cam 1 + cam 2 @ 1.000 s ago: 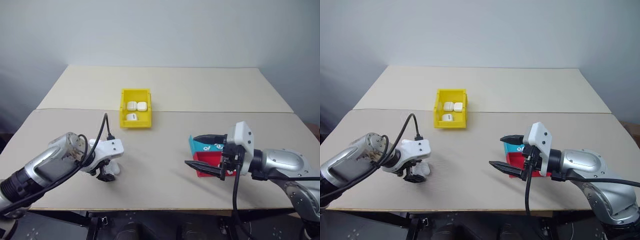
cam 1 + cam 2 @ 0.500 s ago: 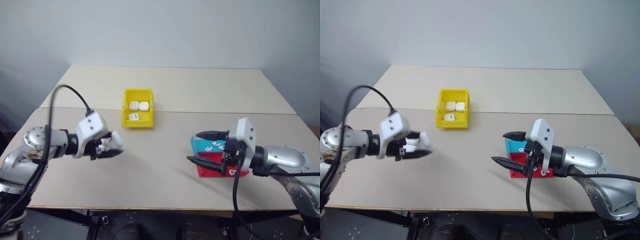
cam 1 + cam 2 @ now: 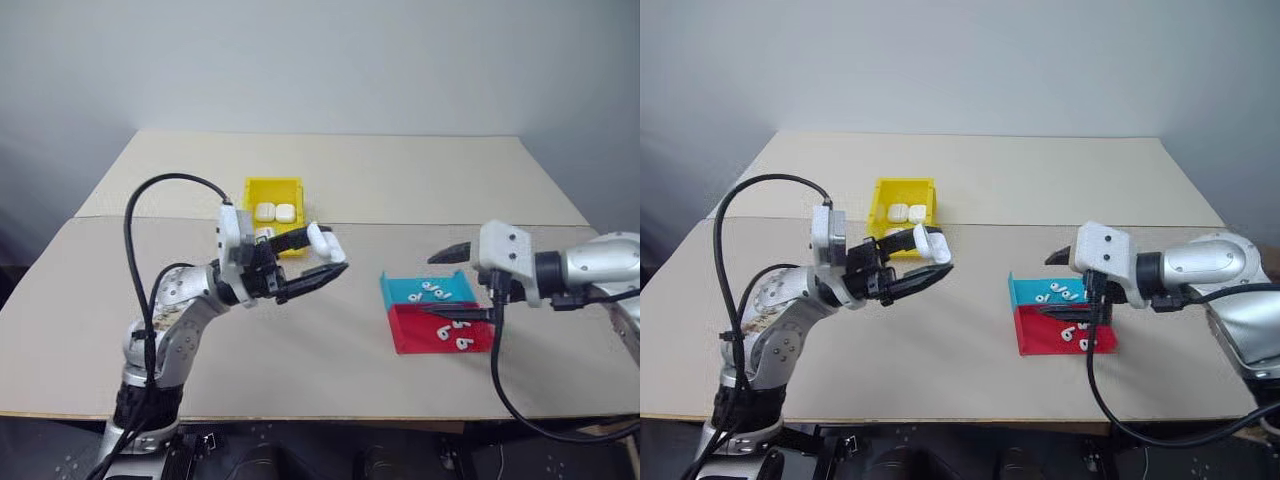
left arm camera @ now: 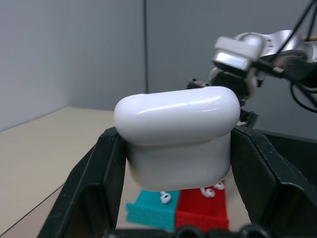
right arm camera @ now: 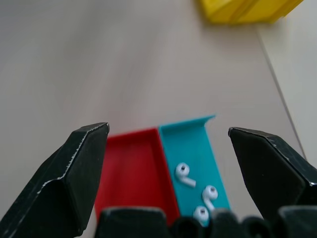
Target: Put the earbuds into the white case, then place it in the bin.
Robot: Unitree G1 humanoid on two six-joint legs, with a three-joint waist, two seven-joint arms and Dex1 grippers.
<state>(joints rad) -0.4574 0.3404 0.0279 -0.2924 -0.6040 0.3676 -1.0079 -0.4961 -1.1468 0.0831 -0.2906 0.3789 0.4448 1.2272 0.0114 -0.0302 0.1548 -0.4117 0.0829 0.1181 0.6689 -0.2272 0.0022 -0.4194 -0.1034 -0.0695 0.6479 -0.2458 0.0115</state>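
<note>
My left gripper (image 3: 326, 253) is shut on the white case (image 3: 322, 243), held above the table's middle with the fingers pointing right. From the left wrist the open case (image 4: 176, 139) sits between both black fingers. My right gripper (image 3: 449, 283) hangs open over the trays, nothing between its fingers. Several white earbuds (image 3: 432, 288) lie in the teal tray (image 3: 398, 296), and more earbuds (image 3: 450, 338) in the red tray (image 3: 410, 338). From the right wrist, earbuds (image 5: 184, 174) show in the teal tray just below the open gripper (image 5: 168, 134). The yellow bin (image 3: 272, 187) stands behind the left gripper.
Three white cases (image 3: 274, 212) lie inside the yellow bin. A seam (image 3: 400, 224) between two tabletops runs across behind the trays. A black cable (image 3: 160, 190) loops above my left arm, and another cable (image 3: 497, 370) hangs from the right wrist.
My left gripper has lifted the white case off the near-left table and swung it up and right toward the middle. My right gripper has drawn back to the right, over the trays.
</note>
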